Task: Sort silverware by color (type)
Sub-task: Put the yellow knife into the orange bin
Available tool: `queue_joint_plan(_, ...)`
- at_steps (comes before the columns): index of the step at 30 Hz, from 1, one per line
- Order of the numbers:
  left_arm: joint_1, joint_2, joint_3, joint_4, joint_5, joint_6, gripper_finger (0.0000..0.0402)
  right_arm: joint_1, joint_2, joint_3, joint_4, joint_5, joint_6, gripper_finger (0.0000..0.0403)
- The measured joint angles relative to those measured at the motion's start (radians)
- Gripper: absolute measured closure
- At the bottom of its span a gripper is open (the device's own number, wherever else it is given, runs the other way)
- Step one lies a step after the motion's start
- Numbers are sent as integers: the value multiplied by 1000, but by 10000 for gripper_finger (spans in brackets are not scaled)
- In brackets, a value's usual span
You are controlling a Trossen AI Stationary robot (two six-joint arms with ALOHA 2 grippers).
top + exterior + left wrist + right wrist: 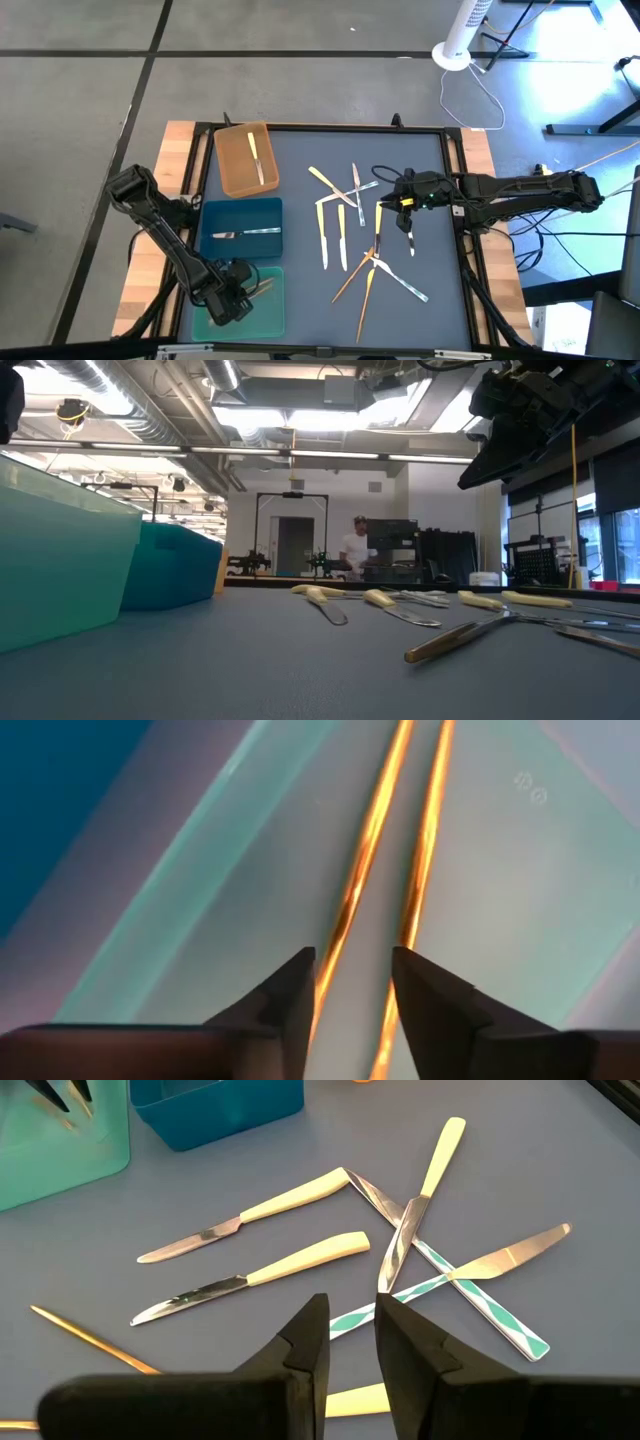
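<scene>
Silverware (300, 1265): slim glossy yellow-handled knives

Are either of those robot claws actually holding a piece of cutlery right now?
No. The left gripper stands open over two orange-gold utensils in the teal tray; the right gripper hovers empty above the knives.

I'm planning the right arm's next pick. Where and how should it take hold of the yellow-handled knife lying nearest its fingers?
Probably the yellow handle of the yellow-handled knife, near its middle, coming straight down with the fingers across its width. It lies flat on the mat, its blade end reaching into the crossed pile, and the handle looks thicker than the thin blade. The right gripper hovers just beside it.
</scene>
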Motion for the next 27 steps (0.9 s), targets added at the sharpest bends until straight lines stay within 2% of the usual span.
queue_joint_plan(7, 0, 0, 0, 1, 2, 0, 245, 0, 0, 0, -3, 18, 25, 325)
queue_joint_plan(16, 0, -1, 10, 38, 27, 0, 244, 0, 0, 0, -3, 121, 27, 264)
queue_joint_plan(21, 0, -1, 49, 32, 22, 9, 244, 0, 0, 0, -3, 124, 27, 238)
queue_joint_plan(27, 0, -1, 106, 31, -29, 80, 244, 0, 0, 0, -4, 118, 26, 230)
